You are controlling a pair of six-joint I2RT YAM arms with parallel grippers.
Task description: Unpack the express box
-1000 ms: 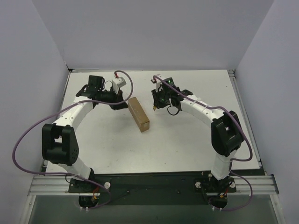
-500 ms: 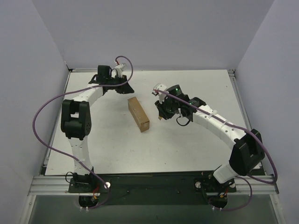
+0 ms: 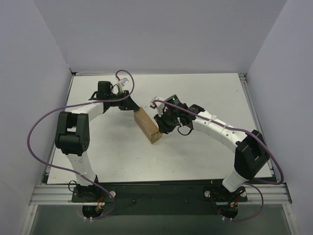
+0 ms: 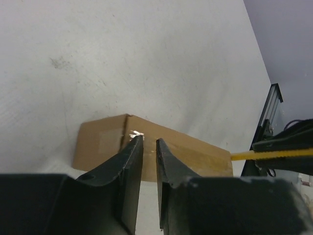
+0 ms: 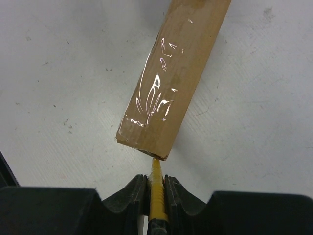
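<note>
The express box (image 3: pixel 146 124) is a brown taped carton lying slantwise on the white table, lid shut. My left gripper (image 3: pixel 132 106) hovers at its far end. In the left wrist view its fingertips (image 4: pixel 146 142) stand a narrow gap apart over the box (image 4: pixel 102 144) top edge, with nothing between them. My right gripper (image 3: pixel 161 128) sits at the near end, shut on a yellow-and-black utility knife (image 5: pixel 156 200). The knife's tip touches the bottom corner of the box (image 5: pixel 171 83). The knife (image 4: pixel 274 154) also shows from the left wrist, past the carton's far end.
White walls close the table (image 3: pixel 205 156) on the left, back and right. An aluminium rail (image 3: pixel 161 193) runs along the near edge by the arm bases. Purple cables (image 3: pixel 36 132) loop off both arms.
The left gripper came back down to the box's far end, jaws parting slightly. The right gripper carried the knife left and nearer, to the box's near corner. The box shifted a little nearer.
</note>
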